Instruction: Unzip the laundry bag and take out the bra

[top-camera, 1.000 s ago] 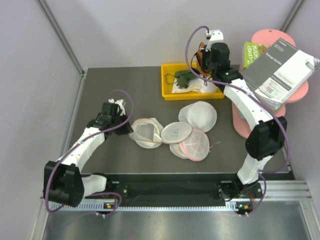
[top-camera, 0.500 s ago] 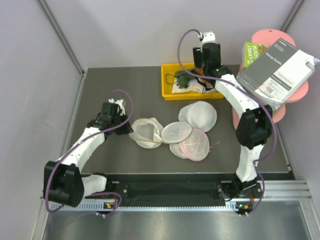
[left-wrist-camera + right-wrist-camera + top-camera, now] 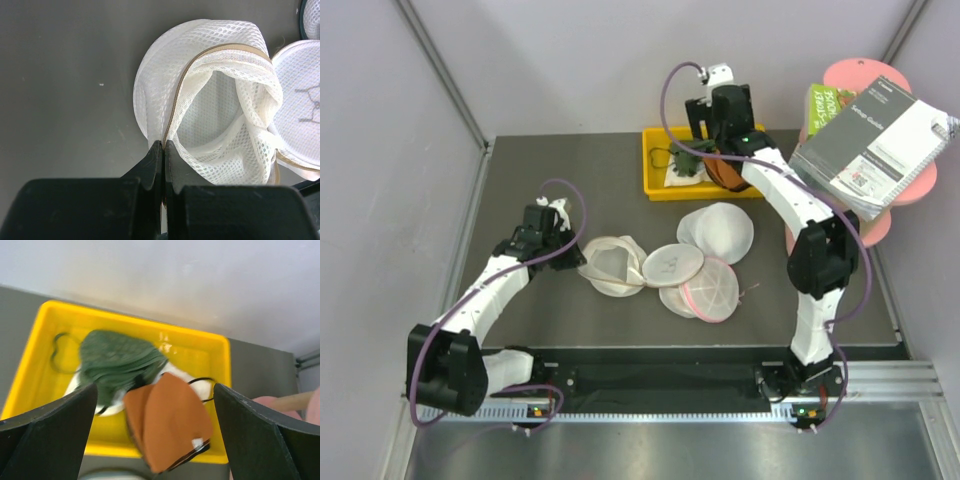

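Observation:
The laundry bag [image 3: 610, 265] [image 3: 220, 115] lies gaping open on the dark table, a white mesh pod with a tan rim. My left gripper [image 3: 578, 260] [image 3: 163, 145] is shut on that rim at the bag's left edge. A round mesh face with a dark scribble [image 3: 672, 265] [image 3: 305, 100] touches the bag's right side. My right gripper [image 3: 705, 148] [image 3: 155, 387] hangs open over the yellow tray [image 3: 658, 185] [image 3: 40, 335]. Below its spread jaws an orange-brown bra [image 3: 725, 172] [image 3: 170, 425], blurred, lies over the tray's near wall, free of both fingers.
A green garment [image 3: 117, 360] and a white one [image 3: 177, 372] lie in the tray. A pink-rimmed mesh bag [image 3: 710, 290] and a plain white mesh bag [image 3: 720, 232] sit right of the laundry bag. A pink stand carrying a spiral notebook [image 3: 880, 140] stands at the right edge.
My right arm swung left over the yellow tray and its jaws went from shut to wide open, letting go of the orange-brown bra. The left arm kept still.

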Controlling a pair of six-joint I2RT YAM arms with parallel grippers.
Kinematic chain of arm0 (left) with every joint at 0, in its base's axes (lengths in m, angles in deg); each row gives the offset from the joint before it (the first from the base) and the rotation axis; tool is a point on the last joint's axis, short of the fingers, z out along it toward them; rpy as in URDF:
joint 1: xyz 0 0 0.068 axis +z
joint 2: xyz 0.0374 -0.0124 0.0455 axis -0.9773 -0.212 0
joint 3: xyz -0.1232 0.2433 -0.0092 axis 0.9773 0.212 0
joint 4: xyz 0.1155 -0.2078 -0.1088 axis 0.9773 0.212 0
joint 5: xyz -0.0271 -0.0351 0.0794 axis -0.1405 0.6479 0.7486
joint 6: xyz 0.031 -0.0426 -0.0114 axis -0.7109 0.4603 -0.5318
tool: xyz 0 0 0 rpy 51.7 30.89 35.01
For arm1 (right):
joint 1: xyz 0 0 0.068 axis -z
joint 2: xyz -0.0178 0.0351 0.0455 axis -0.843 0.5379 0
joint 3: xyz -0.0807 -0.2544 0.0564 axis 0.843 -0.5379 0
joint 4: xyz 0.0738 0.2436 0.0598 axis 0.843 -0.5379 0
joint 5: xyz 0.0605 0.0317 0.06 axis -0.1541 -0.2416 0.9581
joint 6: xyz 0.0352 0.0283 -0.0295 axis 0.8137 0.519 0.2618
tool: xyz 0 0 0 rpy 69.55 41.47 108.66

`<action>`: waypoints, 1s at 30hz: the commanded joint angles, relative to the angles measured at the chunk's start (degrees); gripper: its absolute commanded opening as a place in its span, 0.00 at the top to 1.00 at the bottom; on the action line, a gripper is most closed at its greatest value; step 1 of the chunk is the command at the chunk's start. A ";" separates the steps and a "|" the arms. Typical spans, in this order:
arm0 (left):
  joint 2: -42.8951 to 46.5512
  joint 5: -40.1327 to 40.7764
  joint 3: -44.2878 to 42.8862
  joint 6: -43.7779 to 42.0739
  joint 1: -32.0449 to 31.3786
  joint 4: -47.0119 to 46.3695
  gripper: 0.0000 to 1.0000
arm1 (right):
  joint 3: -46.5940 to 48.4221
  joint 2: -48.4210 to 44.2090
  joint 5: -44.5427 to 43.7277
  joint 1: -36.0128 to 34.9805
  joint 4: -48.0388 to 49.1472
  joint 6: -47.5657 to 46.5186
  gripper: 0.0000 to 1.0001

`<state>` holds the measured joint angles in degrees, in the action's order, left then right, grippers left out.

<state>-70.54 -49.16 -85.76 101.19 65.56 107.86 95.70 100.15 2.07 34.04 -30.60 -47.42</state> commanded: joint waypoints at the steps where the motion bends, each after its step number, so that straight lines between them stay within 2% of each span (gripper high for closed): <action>1: 2.02 0.19 -1.85 -0.43 -0.10 -0.83 1.00 | -1.72 -7.80 3.91 -5.66 -1.58 0.38 0.01; 6: 2.02 0.45 -1.76 -0.34 -0.10 -0.66 1.00 | -10.85 -15.35 8.57 -14.36 -3.60 7.22 0.02; 11: 2.11 0.36 -1.76 -0.34 -0.10 -0.66 1.00 | -21.47 -20.11 8.66 -21.92 -7.29 16.72 0.04; 17: 2.28 0.10 -1.76 -0.34 -0.10 -0.57 1.00 | -36.14 -28.62 7.61 -22.20 -13.78 28.68 0.08; 20: 2.37 0.10 -1.94 -0.34 -0.10 -0.66 1.00 | -44.25 -36.27 8.56 -20.71 -14.94 34.21 0.09; 24: 2.37 -0.43 -1.94 -0.34 -0.10 -0.57 1.00 | -52.67 -40.32 13.31 -16.59 -12.66 37.65 0.13; 30: 2.72 -0.60 -1.76 -0.34 -0.10 -0.66 1.00 | -59.72 -42.08 21.49 -13.32 -7.04 41.08 0.18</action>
<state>-69.95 -49.22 -85.76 101.19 65.56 107.88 39.29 59.37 17.04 19.37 -43.71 -10.46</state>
